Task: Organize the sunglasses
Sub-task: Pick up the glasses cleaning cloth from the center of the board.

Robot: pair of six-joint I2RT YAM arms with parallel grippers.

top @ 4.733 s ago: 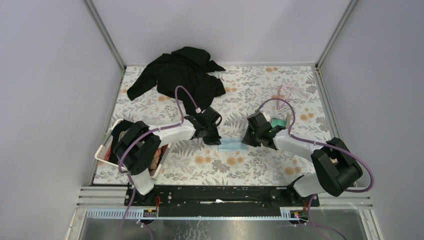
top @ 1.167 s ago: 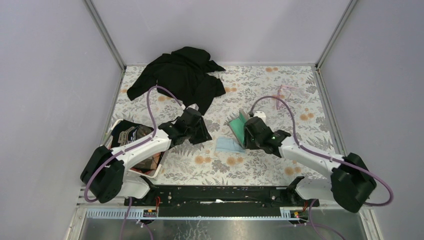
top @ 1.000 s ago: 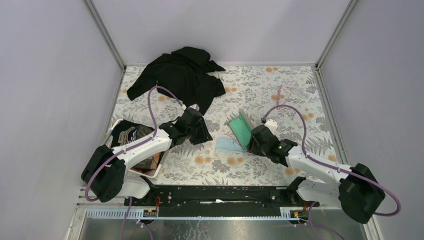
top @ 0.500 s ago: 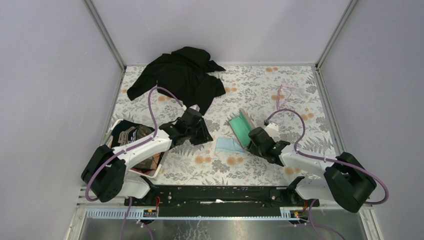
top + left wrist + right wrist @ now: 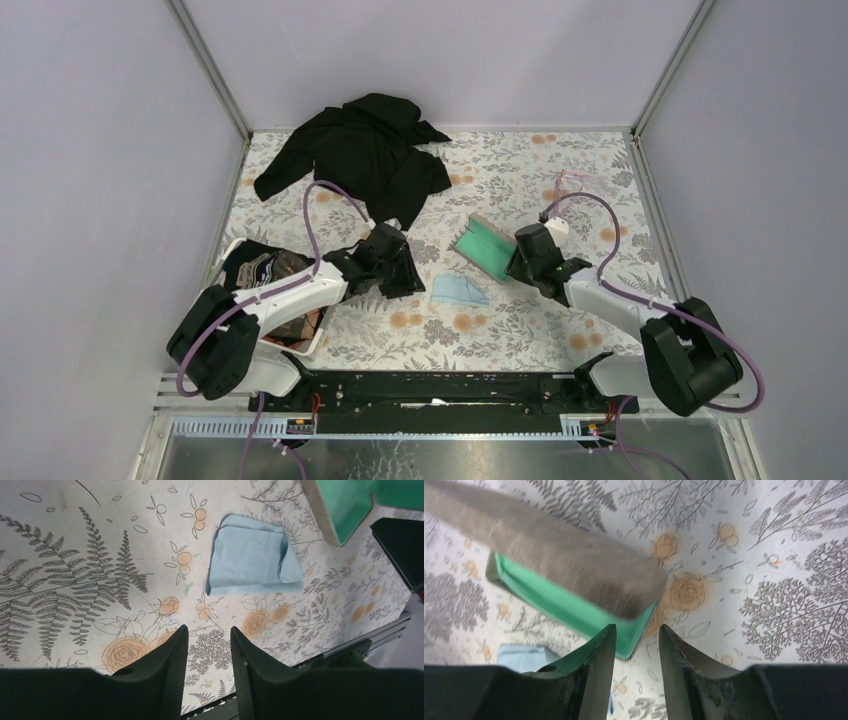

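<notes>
Nothing is packed yet, we judge: the sunglasses [image 5: 572, 186] lie on the counter [image 5: 520, 330] well apart from the open case [image 5: 485, 247], while the left end effector [image 5: 209, 630] and right end effector [image 5: 637, 630] gape narrowly, empty.

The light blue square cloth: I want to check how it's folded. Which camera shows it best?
Left wrist: the light blue square cloth lies whole and large, one corner folded over. Top external shows it whole but tiny; right wrist catches only a corner.

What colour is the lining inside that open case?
Green. The lining shows clearest in the right wrist view.
</notes>
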